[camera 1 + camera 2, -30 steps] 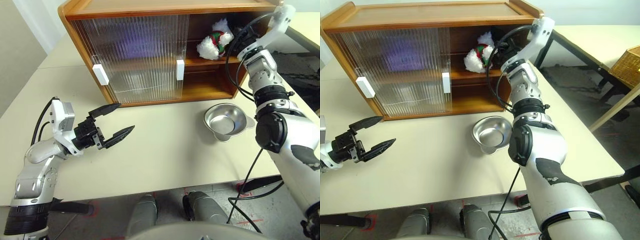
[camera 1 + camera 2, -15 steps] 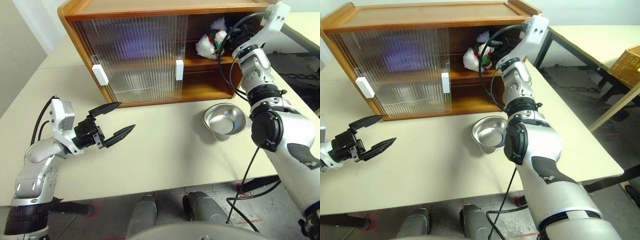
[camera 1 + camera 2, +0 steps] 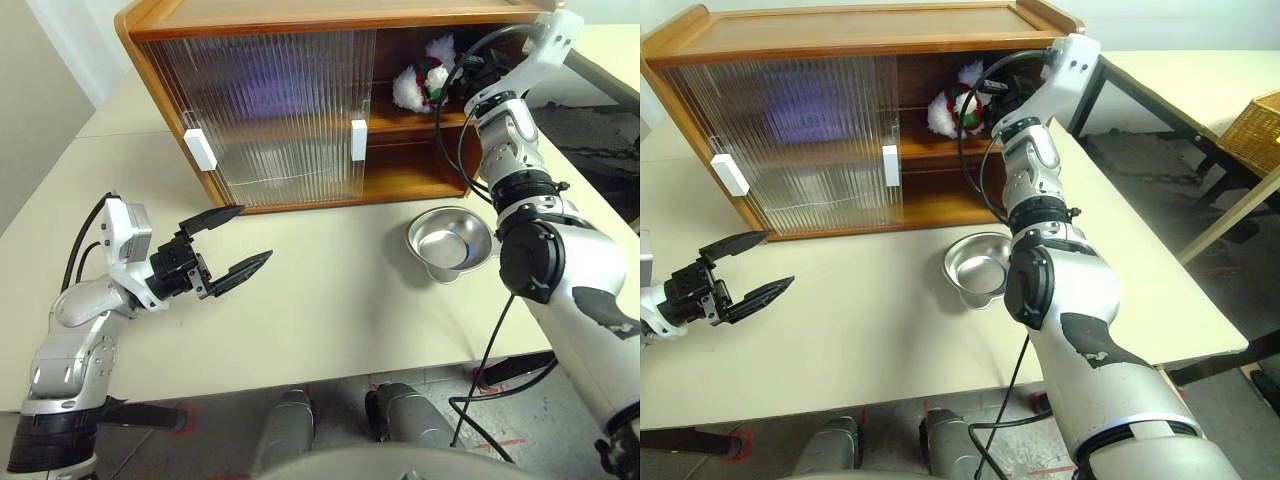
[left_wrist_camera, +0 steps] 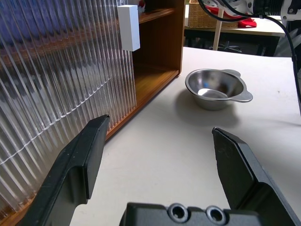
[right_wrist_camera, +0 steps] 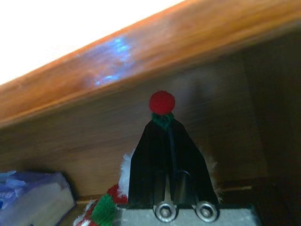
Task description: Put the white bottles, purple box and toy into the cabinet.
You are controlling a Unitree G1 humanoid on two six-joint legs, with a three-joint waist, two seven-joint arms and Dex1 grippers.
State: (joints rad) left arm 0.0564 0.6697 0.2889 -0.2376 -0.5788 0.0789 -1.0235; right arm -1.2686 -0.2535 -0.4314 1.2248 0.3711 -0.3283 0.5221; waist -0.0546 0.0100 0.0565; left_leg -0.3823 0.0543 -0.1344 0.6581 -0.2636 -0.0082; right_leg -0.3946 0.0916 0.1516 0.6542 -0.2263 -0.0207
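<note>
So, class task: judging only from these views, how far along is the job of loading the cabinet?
Nearly finished, it seems. The purple box already lies inside the cabinet. In hand: the right gripper is shut on the toy, holding it at the upper shelf, not yet released. The left gripper hangs open above the table. The white bottles can't be made out behind the ribbed doors.

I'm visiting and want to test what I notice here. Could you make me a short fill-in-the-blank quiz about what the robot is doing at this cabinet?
1. The right gripper is shut on the ____.
2. The toy is at the cabinet's ____ shelf.
3. The left gripper hangs over the table with its fingers ____.
4. The shiny metal ____ stands on the table in front of the cabinet's open side.

Missing words: toy; upper; open; bowl
</note>
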